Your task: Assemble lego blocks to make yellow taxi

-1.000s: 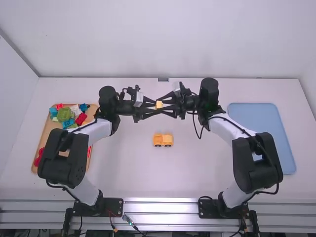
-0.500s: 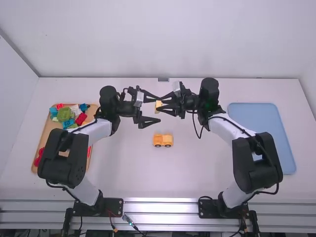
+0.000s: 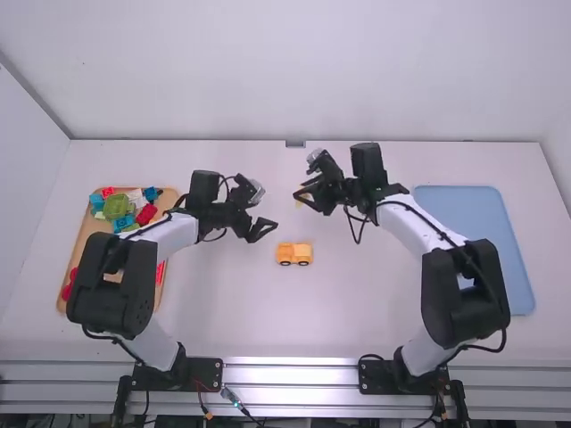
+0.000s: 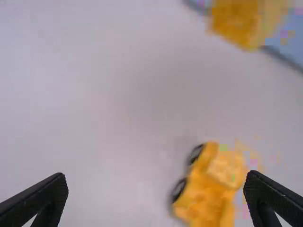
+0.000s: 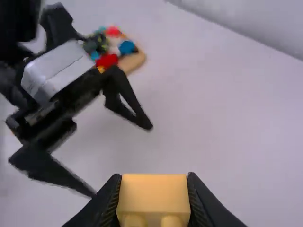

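Right gripper (image 5: 153, 177) pinching yellow block (image 5: 154, 195), left gripper (image 4: 156, 176) wide and empty, wheeled yellow car body (image 3: 294, 254) sitting on table (image 3: 268, 312); off-line press could twist block in its grip or skid the unbraced body.

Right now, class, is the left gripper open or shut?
Open: the left gripper has its two fingers wide apart and grips nothing.

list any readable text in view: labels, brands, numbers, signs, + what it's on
No readable text.
Yellow block in right gripper: no lettering on its visible faces.
Yellow car: too small and blurred to tell.
Loose blocks in tray: too small to tell.
Blue tray: none seen.
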Motion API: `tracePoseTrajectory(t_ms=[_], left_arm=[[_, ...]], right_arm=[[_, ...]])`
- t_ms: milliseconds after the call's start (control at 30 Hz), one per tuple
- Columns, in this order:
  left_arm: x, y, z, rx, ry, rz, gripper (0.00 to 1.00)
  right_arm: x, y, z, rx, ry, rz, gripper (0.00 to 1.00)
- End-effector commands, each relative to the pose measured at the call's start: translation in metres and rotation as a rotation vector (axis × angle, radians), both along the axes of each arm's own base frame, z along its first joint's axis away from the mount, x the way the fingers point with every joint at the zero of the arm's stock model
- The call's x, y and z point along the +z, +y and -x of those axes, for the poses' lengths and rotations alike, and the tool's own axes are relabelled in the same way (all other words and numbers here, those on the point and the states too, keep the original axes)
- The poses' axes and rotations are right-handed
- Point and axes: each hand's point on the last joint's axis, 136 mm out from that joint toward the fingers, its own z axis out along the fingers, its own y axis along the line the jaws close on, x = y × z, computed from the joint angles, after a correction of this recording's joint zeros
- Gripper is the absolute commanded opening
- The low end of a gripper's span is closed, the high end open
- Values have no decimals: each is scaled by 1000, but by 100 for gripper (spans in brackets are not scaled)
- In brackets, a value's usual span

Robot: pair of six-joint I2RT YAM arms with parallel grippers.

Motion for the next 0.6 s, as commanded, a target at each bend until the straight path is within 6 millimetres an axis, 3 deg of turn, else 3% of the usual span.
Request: tracePoseTrajectory(t_ms=[0, 67, 233, 300, 367, 400, 533, 567], left_arm=[[1, 43, -23, 204, -36, -163, 99], [10, 50, -22, 219, -54, -172, 99], [54, 79, -10, 311, -160, -157, 99], [65, 96, -5, 401, -175, -152, 99], [83, 136, 9, 598, -204, -167, 99], [84, 138, 10, 609, -206, -170, 99], [108, 182, 44, 826, -294, -161, 99], [109, 183, 45, 835, -297, -159, 99]], right_arm=[[5, 4, -16, -4, -171, 195, 4], [3, 9, -10, 19, -182, 252, 5], [-14, 28, -5, 58, -190, 358, 6], [-21, 34, -3, 79, -182, 378, 4], [-36, 52, 5, 146, -142, 410, 2], [-38, 53, 5, 152, -140, 414, 2], [-61, 77, 30, 353, -107, 515, 1], [-63, 79, 32, 368, -103, 524, 1]])
